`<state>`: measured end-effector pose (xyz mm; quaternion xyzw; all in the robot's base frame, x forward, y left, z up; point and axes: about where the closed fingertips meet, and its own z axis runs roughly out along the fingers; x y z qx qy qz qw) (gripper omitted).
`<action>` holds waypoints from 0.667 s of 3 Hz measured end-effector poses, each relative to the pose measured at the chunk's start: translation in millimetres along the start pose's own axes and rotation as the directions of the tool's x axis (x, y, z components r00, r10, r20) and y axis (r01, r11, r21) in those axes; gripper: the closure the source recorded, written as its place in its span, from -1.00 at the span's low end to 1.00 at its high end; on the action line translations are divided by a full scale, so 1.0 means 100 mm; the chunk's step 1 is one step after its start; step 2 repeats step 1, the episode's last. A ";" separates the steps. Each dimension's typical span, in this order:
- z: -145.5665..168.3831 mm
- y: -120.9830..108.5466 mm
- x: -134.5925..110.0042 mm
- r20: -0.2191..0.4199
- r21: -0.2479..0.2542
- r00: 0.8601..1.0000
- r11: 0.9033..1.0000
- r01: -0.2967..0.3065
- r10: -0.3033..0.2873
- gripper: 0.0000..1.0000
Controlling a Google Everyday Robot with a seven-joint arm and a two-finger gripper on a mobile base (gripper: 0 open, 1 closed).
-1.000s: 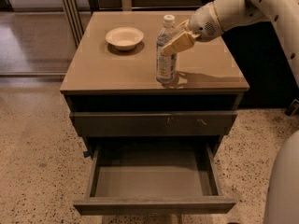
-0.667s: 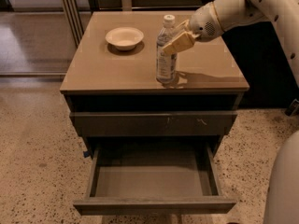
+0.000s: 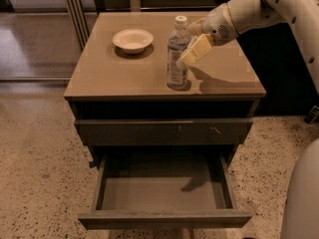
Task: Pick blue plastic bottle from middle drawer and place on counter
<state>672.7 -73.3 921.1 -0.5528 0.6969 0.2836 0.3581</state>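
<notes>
One blue plastic bottle (image 3: 177,54) stands upright on the tan surface (image 3: 114,78). Its white cap is on top and its base sits flat, close to the front edge and a little off the middle. My gripper (image 3: 192,54) is against the side of the bottle at label height, partly in front of it. The jaws are wide open, not clamped on the bottle. My arm (image 3: 249,9) reaches in from the upper corner of the view, well above the surface. It slopes down toward the bottle, and the rounded wrist housing sits higher than the cap and just behind the jaws. The shadow of arm and gripper falls on the surface directly under the jaws and spreads away from the bottle.

On the far side of the bottle from the jaws, well apart from it, a shallow cream bowl (image 3: 132,39) sits toward the back of the surface. Straight down from the jaws, under the slab, a closed drawer front (image 3: 164,132) shows a few pale scratches. Lower again, the middle drawer (image 3: 164,217) is pulled out toward the view, showing its grey inner floor. Speckled flooring (image 3: 40,173) surrounds the cabinet.
</notes>
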 end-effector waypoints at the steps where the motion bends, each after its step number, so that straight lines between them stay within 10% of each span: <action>1: 0.00 0.00 0.00 0.000 0.000 1.000 1.000 0.000 0.000 -1.00; 2: 0.00 0.00 0.00 0.000 0.000 1.000 1.000 0.000 0.000 -1.00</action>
